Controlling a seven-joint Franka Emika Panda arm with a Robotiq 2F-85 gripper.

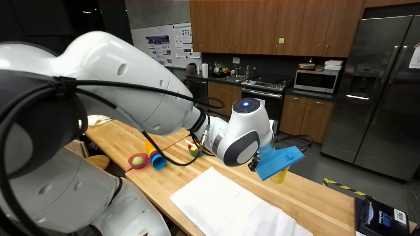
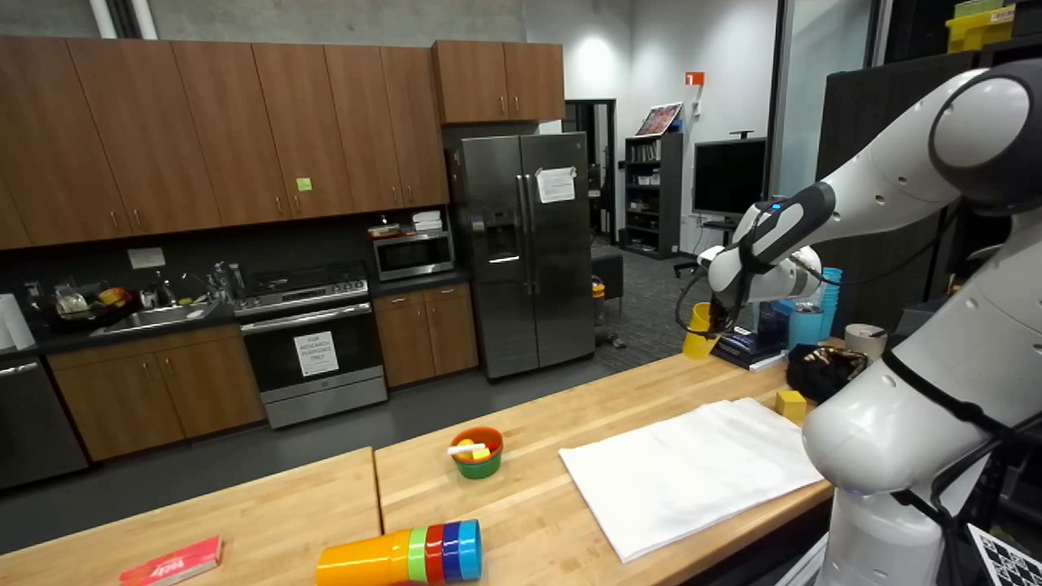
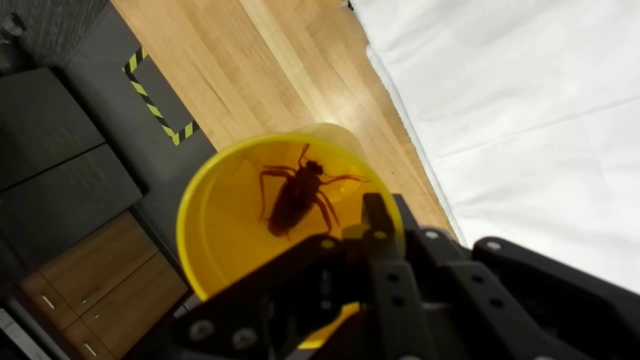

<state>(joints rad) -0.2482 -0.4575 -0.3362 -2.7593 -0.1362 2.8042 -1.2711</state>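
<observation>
A: Background?

B: Brown wall cabinets, dark fridge at the end of the row.

A: Up front?

B: Wooden table, two tops butted together. White robot arm bent out over it.

A: What's lying on the wood?

B: White cloth, spread out, light creases. Then a stack of cups on its side: orange, green, red, dark blue, light blue.

A: Gripper?

B: Black gripper, narrow, pinching the wall of the yellow cup. Wrist view has one finger inside the rim, one outside.

A: Where's that cup exactly?

B: Under the wrist, off the side of the white cloth, by the table's kitchen-side edge. Mouth faces the wrist camera. Shows in both exterior views, partly covered by a blue piece at the wrist in an exterior view. Base on the wood or just above it? Can't tell.

A: Smaller bits?

B: Green bowl near the seam between the tops, orange one nested in it, yellow and red pieces plus a white stick inside. Yellow block just beside the cloth.

A: Smallest?

B: Dark brown insect figure, legs splayed, inside the yellow cup.
</observation>
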